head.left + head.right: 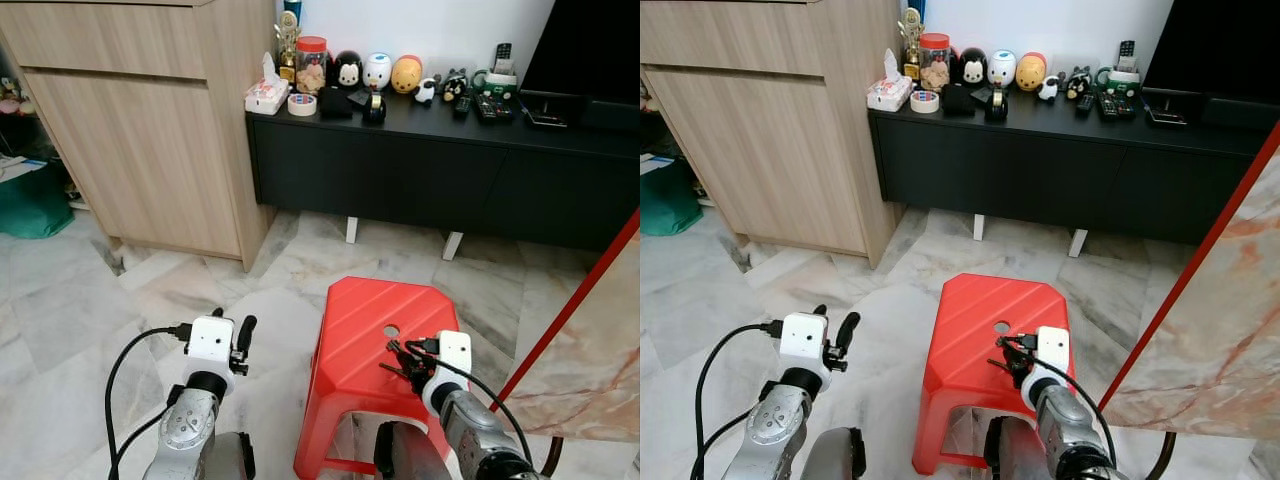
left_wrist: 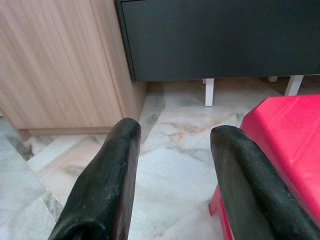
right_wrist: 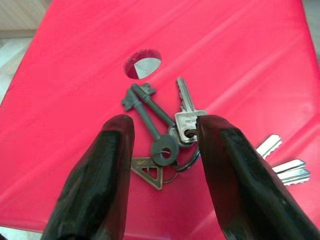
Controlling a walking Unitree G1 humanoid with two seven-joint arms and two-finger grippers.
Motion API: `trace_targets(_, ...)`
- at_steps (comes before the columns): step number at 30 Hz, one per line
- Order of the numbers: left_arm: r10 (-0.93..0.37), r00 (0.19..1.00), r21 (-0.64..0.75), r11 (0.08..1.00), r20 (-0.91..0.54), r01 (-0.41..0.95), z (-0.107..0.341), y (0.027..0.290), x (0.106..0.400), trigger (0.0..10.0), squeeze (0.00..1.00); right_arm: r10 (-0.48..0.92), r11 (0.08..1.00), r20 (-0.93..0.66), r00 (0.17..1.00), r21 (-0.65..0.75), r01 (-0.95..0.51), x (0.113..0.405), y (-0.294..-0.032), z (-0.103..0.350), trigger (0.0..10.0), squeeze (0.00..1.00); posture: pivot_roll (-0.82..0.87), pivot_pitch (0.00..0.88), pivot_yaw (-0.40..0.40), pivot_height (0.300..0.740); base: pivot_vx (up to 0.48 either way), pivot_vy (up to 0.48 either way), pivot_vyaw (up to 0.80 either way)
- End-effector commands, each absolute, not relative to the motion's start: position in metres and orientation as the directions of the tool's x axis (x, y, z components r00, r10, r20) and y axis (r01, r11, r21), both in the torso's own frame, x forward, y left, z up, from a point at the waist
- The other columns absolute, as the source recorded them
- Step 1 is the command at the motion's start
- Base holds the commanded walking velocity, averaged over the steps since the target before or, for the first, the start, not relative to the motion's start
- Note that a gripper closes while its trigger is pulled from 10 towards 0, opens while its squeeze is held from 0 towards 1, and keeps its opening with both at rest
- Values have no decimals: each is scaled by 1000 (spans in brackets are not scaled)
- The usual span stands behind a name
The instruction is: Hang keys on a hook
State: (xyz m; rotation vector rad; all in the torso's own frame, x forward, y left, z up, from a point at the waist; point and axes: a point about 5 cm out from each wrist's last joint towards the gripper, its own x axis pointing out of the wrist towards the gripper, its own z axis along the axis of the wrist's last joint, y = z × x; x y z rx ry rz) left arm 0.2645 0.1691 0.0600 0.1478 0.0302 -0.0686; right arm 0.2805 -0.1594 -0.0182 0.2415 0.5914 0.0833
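While spread apart, right end effector (image 3: 162, 170) straddles metal keys (image 3: 167, 132) on ridged red plastic stool (image 3: 75, 75); left end effector (image 2: 172, 180) likewise parted above marble floor (image 2: 170, 150).

red stool (image 3: 75, 60), keys (image 3: 170, 135) apparently on top

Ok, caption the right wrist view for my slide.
Open right gripper poised over a bunch of keys lying on the red stool.

The bunch of keys (image 3: 167, 134) lies flat on the red plastic stool (image 3: 240, 55), just beside its round hole: 2 dark long-shafted keys, several silver ones fanned out, and a triangular brass tag on one ring.
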Motion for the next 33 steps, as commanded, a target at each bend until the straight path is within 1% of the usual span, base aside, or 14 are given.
trace_targets(1,-63,997,145,987,-33,67,59,169,263,10000,0,138,969,-535,834,245,-3,287,-161,-13,10000,0,85,0,-65,568,0,0,0)
trace_targets(8,-62,997,148,987,-35,67,59,169,263,10000,0,139,969,-533,835,247,-3,287,-160,-13,10000,0,82,0,-66,568,0,0,0)
trace_targets(11,-60,997,148,987,-42,65,57,169,262,10000,0,138,977,-569,811,211,-19,282,-159,-18,10000,0,82,0,-66,568,0,0,0)
trace_targets(33,-48,998,155,986,-51,56,56,170,261,10000,0,135,975,-604,785,220,3,280,-158,-21,10000,0,85,0,-71,568,0,0,0)
